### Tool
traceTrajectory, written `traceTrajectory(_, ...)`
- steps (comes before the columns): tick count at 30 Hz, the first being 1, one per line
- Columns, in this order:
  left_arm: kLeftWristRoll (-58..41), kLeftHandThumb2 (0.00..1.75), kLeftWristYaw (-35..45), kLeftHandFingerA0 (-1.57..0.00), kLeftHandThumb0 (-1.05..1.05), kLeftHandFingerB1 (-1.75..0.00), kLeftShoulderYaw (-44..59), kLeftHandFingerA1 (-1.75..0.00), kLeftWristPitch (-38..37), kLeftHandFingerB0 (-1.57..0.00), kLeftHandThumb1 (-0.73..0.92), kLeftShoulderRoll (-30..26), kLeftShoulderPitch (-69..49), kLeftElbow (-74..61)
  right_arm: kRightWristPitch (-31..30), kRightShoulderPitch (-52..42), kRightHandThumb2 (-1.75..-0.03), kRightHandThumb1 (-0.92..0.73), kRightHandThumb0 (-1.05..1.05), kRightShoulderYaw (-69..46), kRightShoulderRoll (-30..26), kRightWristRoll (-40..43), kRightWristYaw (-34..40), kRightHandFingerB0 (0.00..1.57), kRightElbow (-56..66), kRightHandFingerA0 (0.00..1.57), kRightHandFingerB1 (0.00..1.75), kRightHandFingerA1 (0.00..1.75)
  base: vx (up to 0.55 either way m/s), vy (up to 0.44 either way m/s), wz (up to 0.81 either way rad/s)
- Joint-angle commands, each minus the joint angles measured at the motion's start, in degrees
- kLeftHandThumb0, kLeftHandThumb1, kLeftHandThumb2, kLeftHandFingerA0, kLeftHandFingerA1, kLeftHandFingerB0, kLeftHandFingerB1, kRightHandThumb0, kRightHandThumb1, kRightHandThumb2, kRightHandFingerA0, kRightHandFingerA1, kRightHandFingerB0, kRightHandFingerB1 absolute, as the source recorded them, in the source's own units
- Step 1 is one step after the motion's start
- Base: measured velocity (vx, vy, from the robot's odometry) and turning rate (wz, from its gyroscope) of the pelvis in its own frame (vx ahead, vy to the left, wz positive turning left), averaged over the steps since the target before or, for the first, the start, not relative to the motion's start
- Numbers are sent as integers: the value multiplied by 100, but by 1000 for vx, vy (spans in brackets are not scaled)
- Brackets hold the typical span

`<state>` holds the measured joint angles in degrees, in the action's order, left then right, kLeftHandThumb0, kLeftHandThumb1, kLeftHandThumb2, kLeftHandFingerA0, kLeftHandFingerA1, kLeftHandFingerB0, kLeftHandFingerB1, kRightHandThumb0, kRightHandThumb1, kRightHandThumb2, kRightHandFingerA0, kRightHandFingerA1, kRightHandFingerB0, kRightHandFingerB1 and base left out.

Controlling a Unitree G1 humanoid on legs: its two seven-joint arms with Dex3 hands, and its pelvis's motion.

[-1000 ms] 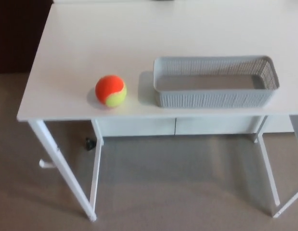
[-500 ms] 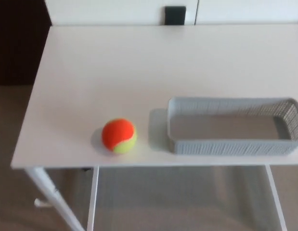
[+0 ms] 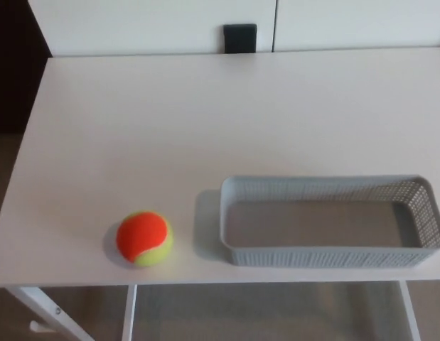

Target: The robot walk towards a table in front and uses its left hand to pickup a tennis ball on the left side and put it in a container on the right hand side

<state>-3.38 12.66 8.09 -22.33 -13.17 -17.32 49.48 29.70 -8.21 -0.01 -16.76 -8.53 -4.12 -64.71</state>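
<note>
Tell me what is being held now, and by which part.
Nothing in view is held. The tennis ball lies free on the table; no hand shows.

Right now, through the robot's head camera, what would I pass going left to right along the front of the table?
On the white table: orange and yellow tennis ball → a strip of bare tabletop → grey mesh basket, which is empty and not touching the ball.

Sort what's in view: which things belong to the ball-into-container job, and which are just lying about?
Job: orange-and-yellow tennis ball; empty grey perforated plastic basket; white table bearing both.
Lying about: small black rectangular object beyond the table's far edge; white panels behind it.
</note>
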Motion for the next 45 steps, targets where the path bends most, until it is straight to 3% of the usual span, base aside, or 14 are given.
traceTrajectory(1, 22, 55, -65, -64, -23, -40, 45, -60, 178, -48, 51, -98, 33, -28, -76, 49, -88, -44, -17, -1, 1, 8, 50, 28, 4, 57, 55, 73, -71, 226, 32)
traceTrajectory(16, 21, 57, 17, -66, -23, -43, 16, -70, 129, -51, 49, -135, 5, 130, 20, -94, -88, -44, -18, -13, 7, 1, 6, 28, -62, 56, 55, 72, 13, 30, 5)
traceTrajectory(25, 490, 54, 26, -66, -33, -39, -415, -57, -422, -51, 49, -312, -98, 104, 28, -118, -88, -44, -18, -35, 10, 33, -20, 27, -42, 56, 55, 73, 0, 0, 0)
traceTrajectory(26, 507, 74, 220, -58, -52, -49, -556, -60, -587, -44, 37, -338, -279, -191, 44, -101, -88, -44, -18, -48, 6, 50, -51, 28, -59, 56, 56, 73, 0, 0, 0)
traceTrajectory(33, -1509, 73, 2074, -46, -54, -44, -1346, -51, -835, -34, 37, -1090, -2358, -5446, -88, 122, -89, -45, -18, -25, 68, 33, -61, 28, -66, 54, 56, 71, 0, 0, 0)
traceTrajectory(35, -1667, 73, 2119, -46, -54, -44, -1342, -51, -719, -34, 37, -1143, -2443, -5787, -110, 165, -89, -45, -18, -24, 77, 31, -54, 28, -69, 54, 56, 71, 0, 0, 0)
traceTrajectory(36, -2114, 56, 2113, -32, -49, -32, -1288, -37, -672, -30, 49, -1539, -2803, -7016, -167, 184, -58, -64, -20, -28, 105, 30, -10, 40, -74, 58, 46, 67, 0, 0, 0)
traceTrajectory(37, -2431, 91, 2048, -7, -29, -51, -1127, -52, -763, -7, 35, -1823, -3051, -7959, -168, 187, -88, -44, -20, -37, 109, 38, -6, 29, -93, 55, 56, 72, 0, 0, 0)
traceTrajectory(38, -2591, 91, 1973, -7, -29, -51, -949, -52, -887, -7, 35, -1960, -3173, -8492, -138, 182, -88, -44, -20, -48, 99, 49, -25, 29, -114, 55, 56, 72, 0, 0, 0)
traceTrajectory(39, -2618, 72, 1800, -19, -61, -39, -795, -39, -1067, -16, 42, -1907, -3176, -8807, -97, 178, -58, -63, -19, -59, 94, 60, -39, 38, -130, 57, 47, 70, 0, 0, 0)
traceTrajectory(40, -2616, 72, 1680, -19, -61, -39, -707, -39, -1185, -16, 42, -1847, -3158, -8960, -71, 176, -58, -63, -19, -65, 91, 66, -46, 38, -139, 57, 47, 70, 0, 0, 0)
traceTrajectory(43, -2708, 71, 1546, -16, -60, -38, -466, -38, -1295, -13, 42, -1783, -3123, -9343, -14, 120, -58, -64, -19, -55, 68, 49, -48, 38, -155, 56, 47, 68, 0, 0, 0)
traceTrajectory(44, -2881, 57, 1400, -19, -51, -29, -331, -29, -1170, -13, 51, -1757, -2912, -9559, -33, 80, -89, -45, -17, -55, 46, 54, -62, 28, -79, 52, 55, 70, 0, 0, 0)
traceTrajectory(45, -2933, 57, 1359, -19, -51, -29, -289, -29, -1129, -13, 51, -1749, -2855, -9626, -39, 69, -89, -45, -17, -56, 40, 55, -66, 28, -58, 52, 55, 70, 0, 0, 0)
